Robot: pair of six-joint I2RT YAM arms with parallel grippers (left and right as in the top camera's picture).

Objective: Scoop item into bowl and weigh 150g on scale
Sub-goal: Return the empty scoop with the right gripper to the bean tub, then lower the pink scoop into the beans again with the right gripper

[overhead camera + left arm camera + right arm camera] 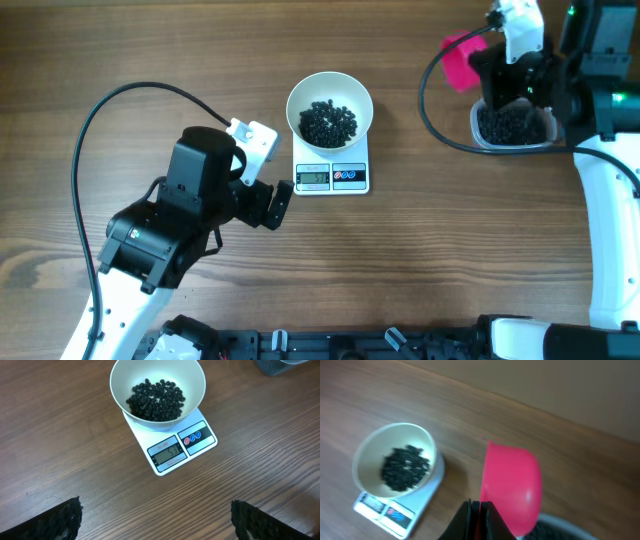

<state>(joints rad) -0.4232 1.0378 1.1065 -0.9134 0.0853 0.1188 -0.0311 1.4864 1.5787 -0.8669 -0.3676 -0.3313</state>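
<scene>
Pellets, small, round and black, lie in a low heap in the white bowl. The bowl stands on the platform of the scale and covers all of it but the strip with the display and the red and blue buttons. That strip faces the robot; its display shows digits too small to read surely. More of the pellets fill the clear tub, well to the right of the scale and a little farther from the robot. Over that tub the right gripper is closed tight on the thin handle of the pink scoop. The scoop's cup is turned on edge with its rounded back toward the wrist camera, and whether anything is in it cannot be told. The left gripper hangs above the wooden table, just left of the scale and nearer the robot. Its jaws are spread as wide as they go, holding nothing, and its fingers point toward the scale.
</scene>
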